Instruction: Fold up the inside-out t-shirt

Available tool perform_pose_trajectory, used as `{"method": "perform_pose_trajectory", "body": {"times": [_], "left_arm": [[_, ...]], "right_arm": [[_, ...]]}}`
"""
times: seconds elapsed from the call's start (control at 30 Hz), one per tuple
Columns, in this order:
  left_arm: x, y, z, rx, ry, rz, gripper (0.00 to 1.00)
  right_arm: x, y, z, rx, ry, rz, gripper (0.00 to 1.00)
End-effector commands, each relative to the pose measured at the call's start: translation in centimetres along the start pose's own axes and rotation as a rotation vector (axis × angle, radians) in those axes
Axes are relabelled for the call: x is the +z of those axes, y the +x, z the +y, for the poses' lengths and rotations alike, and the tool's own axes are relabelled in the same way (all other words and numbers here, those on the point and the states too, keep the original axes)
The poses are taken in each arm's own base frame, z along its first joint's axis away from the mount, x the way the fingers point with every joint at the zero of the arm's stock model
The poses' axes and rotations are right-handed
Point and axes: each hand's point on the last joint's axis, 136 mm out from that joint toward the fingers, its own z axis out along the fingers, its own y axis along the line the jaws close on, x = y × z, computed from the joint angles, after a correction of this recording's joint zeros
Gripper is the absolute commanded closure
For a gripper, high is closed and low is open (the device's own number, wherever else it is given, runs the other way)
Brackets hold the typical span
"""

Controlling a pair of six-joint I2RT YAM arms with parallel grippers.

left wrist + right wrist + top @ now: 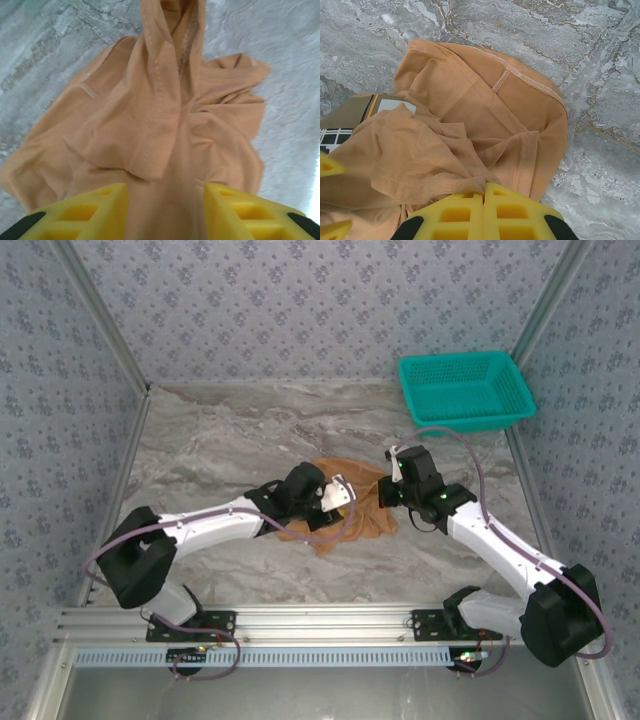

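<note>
Pinching the inside-out t-shirt point(355, 525), crumpled on the near side of the teal basket point(465, 388), with right gripper point(483, 192) pressed together; left gripper point(165, 200) spread, cloth slack between its jaws (apparently ungripped). Best lifted slowly, shaking layers apart before spreading flat.

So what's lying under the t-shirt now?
Marble table shows all round the t-shirt. In the right wrist view a printed panel pokes out from under a fold; I can't tell what it is. Whatever else lies beneath the bunched cloth is covered.
</note>
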Motion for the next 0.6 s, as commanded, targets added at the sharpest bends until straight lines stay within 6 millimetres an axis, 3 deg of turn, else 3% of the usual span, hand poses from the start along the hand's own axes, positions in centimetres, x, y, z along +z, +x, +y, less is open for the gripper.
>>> {"method": "perform_pose_trajectory", "body": {"times": [0.0,0.3,0.57], "left_arm": [[1.1,-0.8,1.1,0.198,-0.063,-0.017,0.57],[3.7,-0.1,1.5,0.289,-0.068,0.037,0.58],[3.3,-2.1,1.2,0.222,-0.053,-0.053,0.6]], "right_arm": [[-0.4,-0.8,0.5,0.018,-0.021,-0.008,1.0],[-0.7,-1.0,0.4,0.023,-0.024,-0.017,1.0],[-0.8,-1.0,0.2,0.027,-0.024,-0.022,1.0]]}}
